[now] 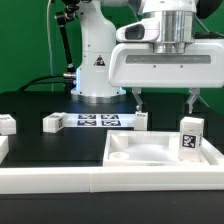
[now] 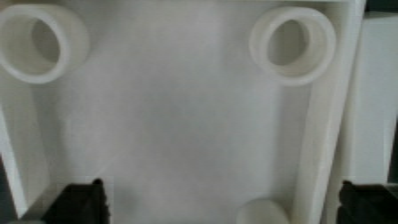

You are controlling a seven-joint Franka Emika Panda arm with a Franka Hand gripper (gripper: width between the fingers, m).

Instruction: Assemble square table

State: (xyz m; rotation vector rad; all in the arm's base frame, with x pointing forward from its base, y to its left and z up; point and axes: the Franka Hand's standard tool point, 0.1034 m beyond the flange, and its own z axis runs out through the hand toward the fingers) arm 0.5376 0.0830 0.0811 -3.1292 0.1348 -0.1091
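Observation:
The square table top (image 1: 150,152), a white tray with a raised rim, lies at the exterior view's right front. My gripper (image 1: 165,102) hangs open and empty just above its far part, one finger to each side. In the wrist view the tray's inside (image 2: 178,120) fills the frame, with two round sockets (image 2: 39,45) (image 2: 294,45); the black fingertips (image 2: 80,200) stand wide apart around my gripper (image 2: 226,205). One tagged leg (image 1: 190,135) stands at the tray's right edge. Another leg (image 1: 141,120) stands just behind the tray. Two more legs (image 1: 53,122) (image 1: 7,124) are at the left.
The marker board (image 1: 97,121) lies flat in front of the robot base (image 1: 97,70). A long white rail (image 1: 90,182) runs along the front edge of the black surface. A green wall stands behind.

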